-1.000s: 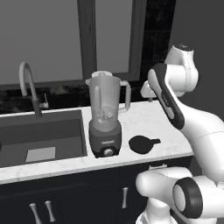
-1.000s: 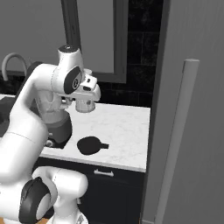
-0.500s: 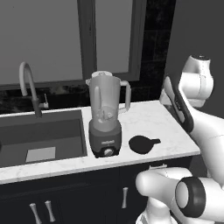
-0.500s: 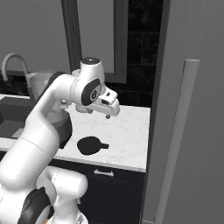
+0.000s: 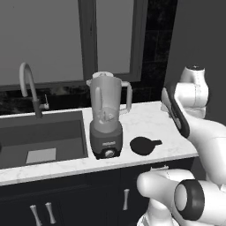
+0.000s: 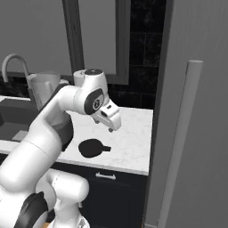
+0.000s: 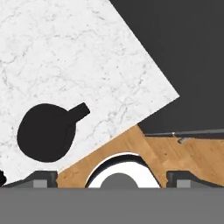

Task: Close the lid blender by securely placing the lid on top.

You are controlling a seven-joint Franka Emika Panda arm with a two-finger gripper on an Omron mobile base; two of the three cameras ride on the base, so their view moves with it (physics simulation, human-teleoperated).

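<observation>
Tool [image 6: 111,124] swung rightward, now above worktop [image 6: 129,138] beyond lid [image 6: 90,148]; blender [image 5: 106,115] uncovered; grip state unclear.

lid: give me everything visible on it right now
The lid is a small, flat, matte black round disc with a short stubby tab on one side. It lies flat on the white marble counter, near the front edge, just to the right of the blender and apart from it. The tab points away from the blender. Nothing touches it but the counter. The gripper hangs above the counter, beyond the lid and not in contact.
</observation>
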